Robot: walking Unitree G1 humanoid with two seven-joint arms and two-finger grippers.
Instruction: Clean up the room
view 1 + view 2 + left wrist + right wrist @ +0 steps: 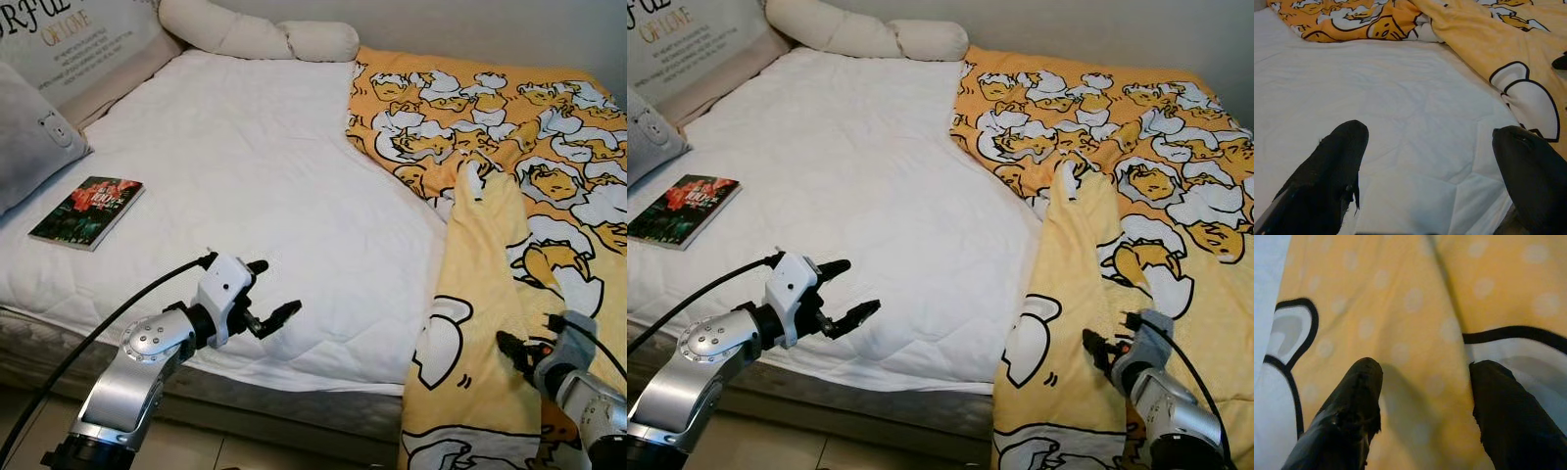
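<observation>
While both grippers hover spread and empty | duvet (pixel 509 147) bunched on bed's (pixel 245 176) right half, fold running foot-to-head | right gripper (pixel 516 351) right over its hanging edge, nearer | left gripper (pixel 269 294) over bare sheet, duvet to its right

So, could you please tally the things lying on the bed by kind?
Books: 1, book, near the bed's left edge.
Pillows: 3, printed pillow, grey pillow, long cream pillow.
Blankets: 1, yellow blanket, bunched on the right side and hanging over the front edge.
Total: 5.
</observation>
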